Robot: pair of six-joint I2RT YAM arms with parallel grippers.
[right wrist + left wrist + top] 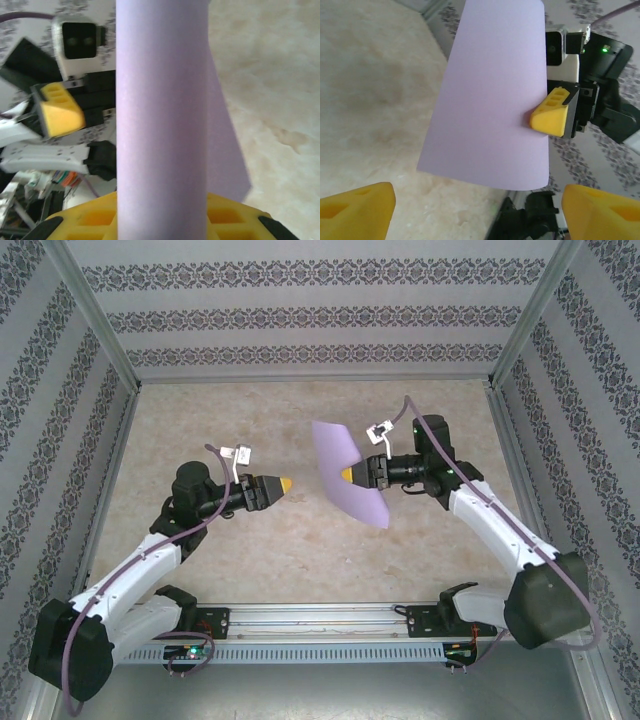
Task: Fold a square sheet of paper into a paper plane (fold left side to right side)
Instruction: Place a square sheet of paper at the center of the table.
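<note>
My right claw (350, 475) is pinching the lilac sheet of paper (333, 448), which stands curved above the table (200, 420), just right of the frame's centre. My left claw (284, 484) is spread, apart from it. I judge the left-to-right fold is not yet begun. Next, I must grip the sheet's other edge with my left claw.

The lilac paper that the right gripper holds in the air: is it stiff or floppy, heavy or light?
Probably floppy: the square sheet of paper bows where the right gripper pinches it. Likely very light: that one pinch carries it in the air.
</note>
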